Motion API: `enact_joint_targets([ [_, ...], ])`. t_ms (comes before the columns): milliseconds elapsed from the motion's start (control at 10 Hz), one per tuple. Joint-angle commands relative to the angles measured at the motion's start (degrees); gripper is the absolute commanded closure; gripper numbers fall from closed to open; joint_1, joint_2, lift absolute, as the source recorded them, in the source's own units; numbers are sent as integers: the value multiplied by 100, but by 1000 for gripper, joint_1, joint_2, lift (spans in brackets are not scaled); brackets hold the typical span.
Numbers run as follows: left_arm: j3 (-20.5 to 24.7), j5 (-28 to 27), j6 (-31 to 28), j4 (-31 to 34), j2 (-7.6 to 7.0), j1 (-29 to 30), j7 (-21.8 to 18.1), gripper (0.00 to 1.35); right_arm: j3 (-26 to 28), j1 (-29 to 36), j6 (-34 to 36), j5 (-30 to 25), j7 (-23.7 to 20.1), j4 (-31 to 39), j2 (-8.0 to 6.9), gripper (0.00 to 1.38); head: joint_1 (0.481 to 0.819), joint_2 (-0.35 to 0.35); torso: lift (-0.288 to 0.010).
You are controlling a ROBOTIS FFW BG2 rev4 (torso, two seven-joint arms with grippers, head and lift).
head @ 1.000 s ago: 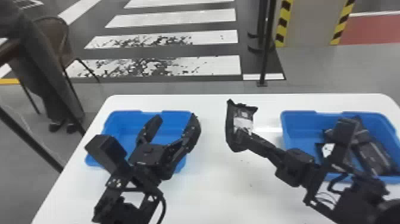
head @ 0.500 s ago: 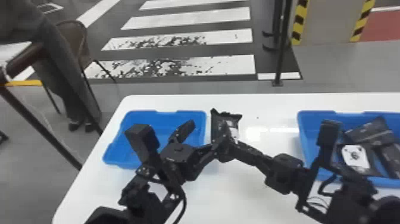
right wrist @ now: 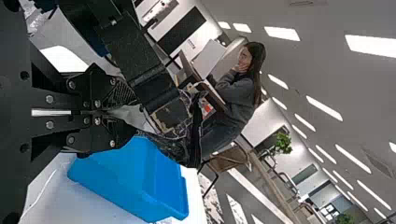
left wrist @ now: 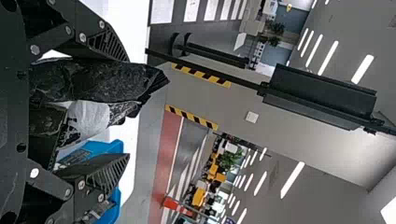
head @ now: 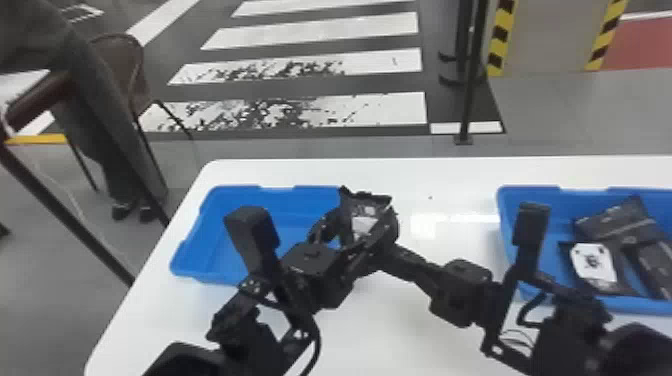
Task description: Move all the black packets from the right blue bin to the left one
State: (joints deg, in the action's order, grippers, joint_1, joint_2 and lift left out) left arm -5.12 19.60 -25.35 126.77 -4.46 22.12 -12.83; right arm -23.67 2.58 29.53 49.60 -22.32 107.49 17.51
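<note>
In the head view, my right gripper (head: 387, 230) is shut on a black packet (head: 364, 215) with a pale patch, held up near the left bin's right edge. My left gripper (head: 345, 232) stands open around that packet. In the left wrist view, the packet (left wrist: 98, 79) lies between the spread fingers of my left gripper (left wrist: 128, 108). The right wrist view has my right gripper (right wrist: 133, 114) closed on the packet's pale end (right wrist: 133, 116). The left blue bin (head: 200, 250) is behind my left arm. More black packets (head: 615, 222) lie in the right blue bin (head: 506, 220).
Both bins stand on a white table (head: 400, 325). The two forearms meet over its middle, close together. A dark post (head: 467, 90) stands on the floor beyond the far edge, and a chair (head: 120, 65) is at the back left.
My left gripper has come across to the held packet and now surrounds it, still open. My right gripper keeps its hold on the packet. The head view has shifted, so the table appears farther right.
</note>
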Motion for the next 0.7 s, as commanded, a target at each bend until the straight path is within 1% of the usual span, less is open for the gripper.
enact_joint_targets([
  [0,-2,-166,88,57,-2,38,35,1142,-32,-5,-15,33,0,2,6,1125,695,197,-140],
  [100,-2,-303,215,113,-2,66,61,1213,-32,-5,-29,45,0,-13,6,1125,695,201,-140],
  [200,-25,-360,215,113,-2,66,61,1213,-32,-5,-57,45,0,-13,6,1125,695,208,-140],
  [300,-36,-406,384,113,-11,94,70,1213,-32,9,-113,67,0,-41,6,1125,695,211,-140],
  [400,-47,-452,482,127,-2,122,105,1213,-32,9,-225,193,0,-125,-2,1082,695,211,-140],
  [500,-47,-463,552,127,-2,122,123,1213,-32,-5,-394,319,0,-209,-11,955,695,211,-140],
  [600,-25,-463,623,127,-2,150,167,1213,-32,-5,-549,410,0,-294,-20,575,695,210,-140],
])
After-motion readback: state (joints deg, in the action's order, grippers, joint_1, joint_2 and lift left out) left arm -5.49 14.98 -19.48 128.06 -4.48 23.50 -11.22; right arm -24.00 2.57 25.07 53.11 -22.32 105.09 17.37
